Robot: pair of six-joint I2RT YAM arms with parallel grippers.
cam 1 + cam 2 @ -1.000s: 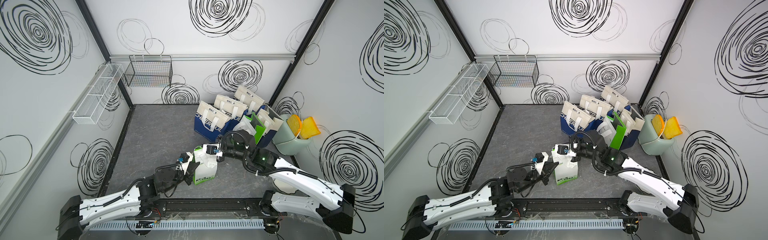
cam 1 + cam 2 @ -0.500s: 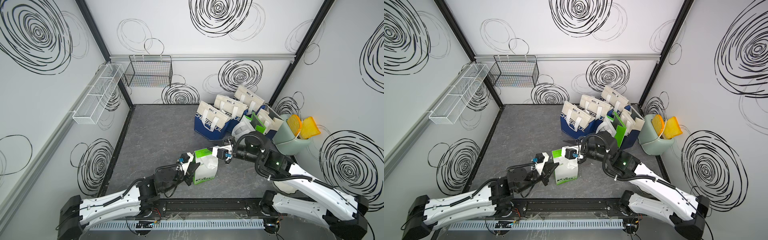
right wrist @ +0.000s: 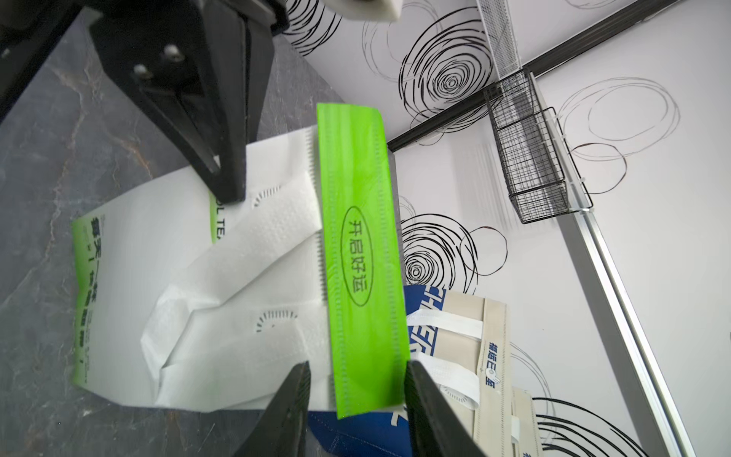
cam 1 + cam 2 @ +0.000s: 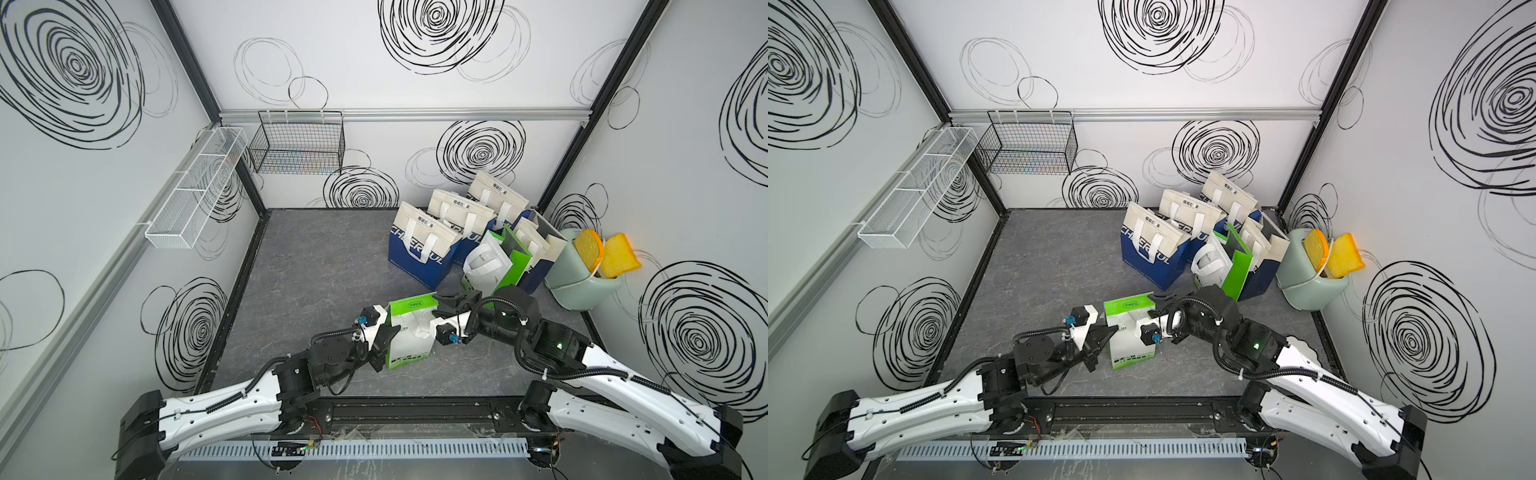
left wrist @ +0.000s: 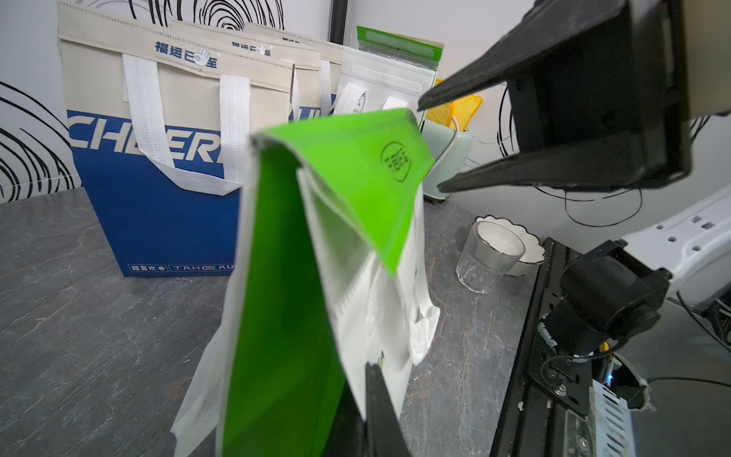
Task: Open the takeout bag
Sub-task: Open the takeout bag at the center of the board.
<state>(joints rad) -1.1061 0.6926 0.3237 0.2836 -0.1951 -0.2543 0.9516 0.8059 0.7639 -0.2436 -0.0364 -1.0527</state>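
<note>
White walls scrawled with black swirls box in a grey, stone-look tabletop. The right gripper has its jaws parted, one on each side of the end of the green flap. As far as the right wrist view shows, they are not pressing it. The left gripper is closed tight at the opposite side of the takeout bag, apparently pinching its side edge to steady it. The bag stands upright on the tabletop between the two grippers, with the flap folded over its top and down its white face. I judge the step in hand to be the flap itself: the bag is braced but not yet open. The next move calls for a firm pinch on the flap's end, then a lift up and back over the bag's top. Meanwhile the left gripper must keep the bag from tipping or sliding. Beyond the bag stand blue totes and a toaster. A glass and a bowl show past the bag only from the left wrist. The bag's mouth is hidden under the flap. I cannot tell whether the flap is stuck to the face, or how much fabric the left gripper holds. The bag is blurred at close range in the left wrist view.
</note>
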